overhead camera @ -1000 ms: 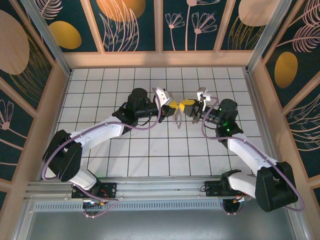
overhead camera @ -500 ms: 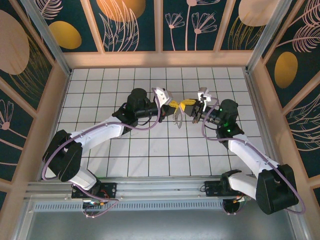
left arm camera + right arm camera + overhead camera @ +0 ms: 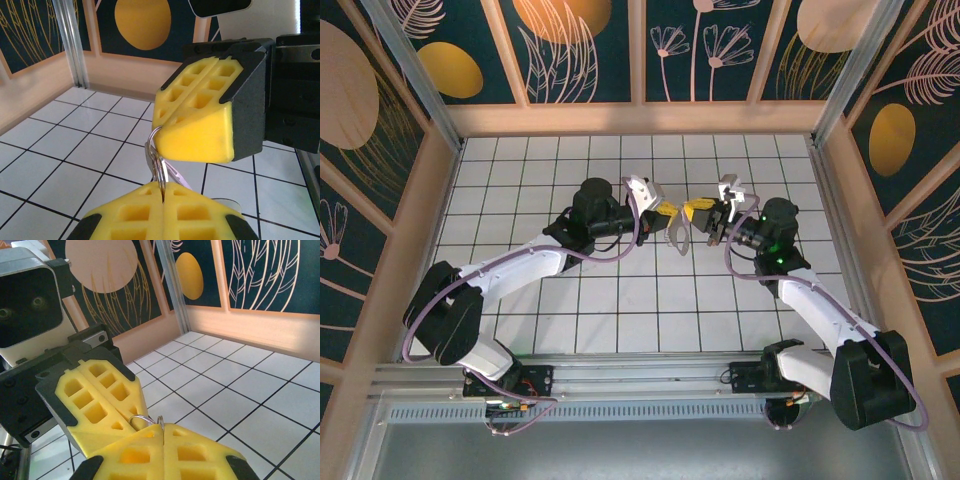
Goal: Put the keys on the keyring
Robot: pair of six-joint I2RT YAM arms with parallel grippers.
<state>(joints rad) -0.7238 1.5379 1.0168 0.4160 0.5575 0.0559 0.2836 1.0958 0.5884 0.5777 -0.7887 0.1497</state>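
Above the middle of the tiled floor my two grippers meet tip to tip. The left gripper (image 3: 665, 210) (image 3: 163, 187) is shut on the thin wire keyring (image 3: 160, 170), which stands edge-on in its yellow pads. The right gripper (image 3: 699, 210) (image 3: 162, 429) is shut on the ring's wire (image 3: 161, 421) from the opposite side. A loop of wire (image 3: 140, 416) runs from there into the left gripper's fingers (image 3: 95, 400). A pale lilac key (image 3: 181, 179) hangs below the ring, behind the left pads. It appears as a pale piece (image 3: 677, 238) dangling under the grippers.
White tiled floor (image 3: 620, 300) with dark grout lines lies under both arms. Wooden walls with painted panels enclose it at the back (image 3: 640, 115), left and right. An aluminium rail (image 3: 640, 385) carries the arm bases at the near edge.
The two grippers have drawn very slightly apart, opening a small gap between their yellow tips. The hanging key has shifted a little to the right.
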